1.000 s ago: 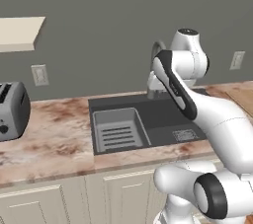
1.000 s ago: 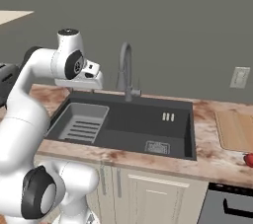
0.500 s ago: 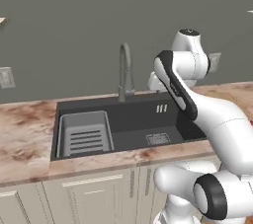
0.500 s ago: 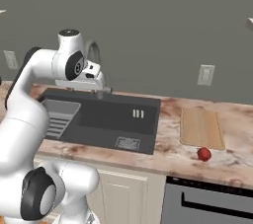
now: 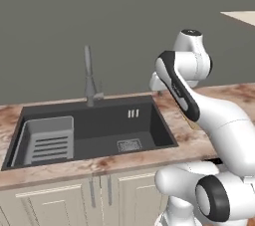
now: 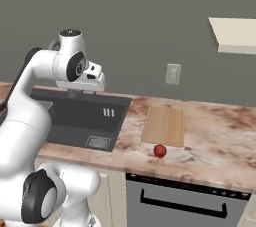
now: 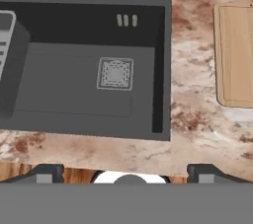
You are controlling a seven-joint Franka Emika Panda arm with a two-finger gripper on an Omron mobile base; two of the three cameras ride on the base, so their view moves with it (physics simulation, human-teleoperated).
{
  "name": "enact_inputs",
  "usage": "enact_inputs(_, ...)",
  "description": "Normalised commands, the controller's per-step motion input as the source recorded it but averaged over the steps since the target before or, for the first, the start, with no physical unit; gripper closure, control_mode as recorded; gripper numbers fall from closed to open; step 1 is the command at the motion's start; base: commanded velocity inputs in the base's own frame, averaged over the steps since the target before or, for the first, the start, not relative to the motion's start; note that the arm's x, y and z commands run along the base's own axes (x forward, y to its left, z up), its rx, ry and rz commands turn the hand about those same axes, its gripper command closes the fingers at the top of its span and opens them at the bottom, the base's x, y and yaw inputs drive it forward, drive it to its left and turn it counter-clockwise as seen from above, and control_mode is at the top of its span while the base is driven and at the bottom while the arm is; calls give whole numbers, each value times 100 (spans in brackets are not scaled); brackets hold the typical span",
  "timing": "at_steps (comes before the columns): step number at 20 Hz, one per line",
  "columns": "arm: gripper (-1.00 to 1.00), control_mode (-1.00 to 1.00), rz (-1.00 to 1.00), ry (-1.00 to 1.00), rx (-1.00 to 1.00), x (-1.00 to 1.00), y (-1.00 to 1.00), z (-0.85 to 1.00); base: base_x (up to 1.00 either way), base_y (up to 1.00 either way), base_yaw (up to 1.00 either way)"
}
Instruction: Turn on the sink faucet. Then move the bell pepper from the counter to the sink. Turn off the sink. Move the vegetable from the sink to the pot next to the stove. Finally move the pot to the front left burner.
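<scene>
My gripper [image 7: 126,174] hangs open and empty high over the right half of the dark sink [image 5: 114,115], looking straight down at its square drain grate [image 7: 115,74]. The sink faucet [image 5: 88,73] stands upright behind the basin, left of my hand, with no water showing. On the marble counter [image 6: 215,141], well to the right of the sink, lies the small red bell pepper [image 6: 160,150], just in front of a wooden cutting board [image 6: 163,125]. The pot and the stove are out of view.
A light grey slotted tray [image 5: 47,138] fills the sink's left end. A grey appliance front with a bar handle [image 6: 190,201] sits under the counter below the pepper. A wall outlet [image 6: 173,73] and a cream shelf [image 6: 235,33] are up at the right.
The base has driven to the right, so the whole scene has slid left: the toaster is gone from view, and the pepper and cutting board have come in. The gripper stays open.
</scene>
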Motion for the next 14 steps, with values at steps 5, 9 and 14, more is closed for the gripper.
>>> enact_inputs(5,-100,100,0,0,0,0,0,0,52,-38,-1)
enact_inputs(9,-100,100,0,0,0,0,0,0,68,-25,-9)
enact_inputs(14,-100,100,0,0,0,0,0,0,62,-9,-11)
